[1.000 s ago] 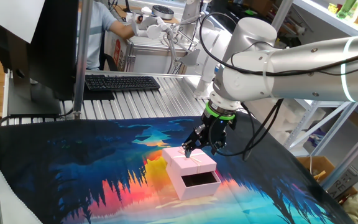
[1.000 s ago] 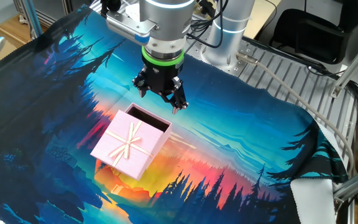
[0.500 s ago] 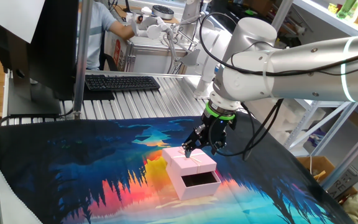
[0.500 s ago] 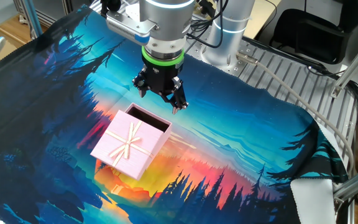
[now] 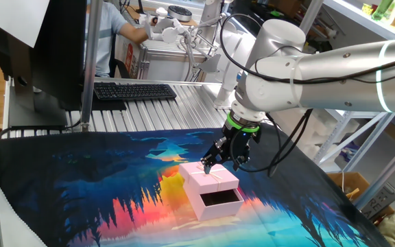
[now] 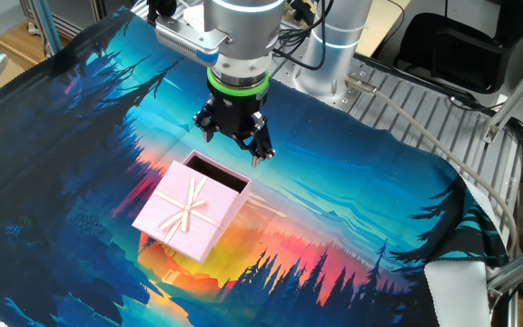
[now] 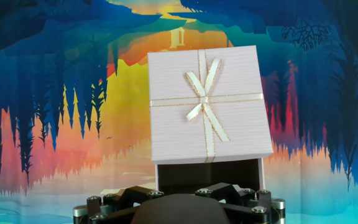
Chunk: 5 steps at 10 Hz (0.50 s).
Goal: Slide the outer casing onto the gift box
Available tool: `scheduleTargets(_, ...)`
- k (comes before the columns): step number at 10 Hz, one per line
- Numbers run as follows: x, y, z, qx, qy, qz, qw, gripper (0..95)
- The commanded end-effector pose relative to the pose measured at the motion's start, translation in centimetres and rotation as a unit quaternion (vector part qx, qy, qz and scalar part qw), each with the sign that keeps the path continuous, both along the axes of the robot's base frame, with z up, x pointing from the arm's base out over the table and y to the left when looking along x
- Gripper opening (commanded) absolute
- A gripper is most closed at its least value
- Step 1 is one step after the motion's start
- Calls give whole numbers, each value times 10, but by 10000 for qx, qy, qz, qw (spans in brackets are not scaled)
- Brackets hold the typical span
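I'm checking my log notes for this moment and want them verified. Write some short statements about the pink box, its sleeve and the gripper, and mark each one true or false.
1. The outer casing covers most of the gift box, leaving a dark strip exposed at one end. True.
2. The gripper is clamped on the casing. False: it holds nothing and hangs above the box's exposed end.
3. A cream ribbon crosses the casing's top with a bow. True.
4. The box sits on bare metal slats. False: it rests on the colourful forest-print mat.
5. A black keyboard lies behind the mat in one fixed view. True.
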<state>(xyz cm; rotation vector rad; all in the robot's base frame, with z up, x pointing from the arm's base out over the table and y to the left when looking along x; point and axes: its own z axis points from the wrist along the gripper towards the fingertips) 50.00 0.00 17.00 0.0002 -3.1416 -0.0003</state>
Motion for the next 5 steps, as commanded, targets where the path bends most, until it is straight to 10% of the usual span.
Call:
scheduleTargets(1,0,0,0,-1,0,-1,10000,0)
scheduleTargets(2,0,0,0,-205,-177,-1306,9911,0)
scheduleTargets(5,0,-1,-1,-206,-174,-1354,9904,0)
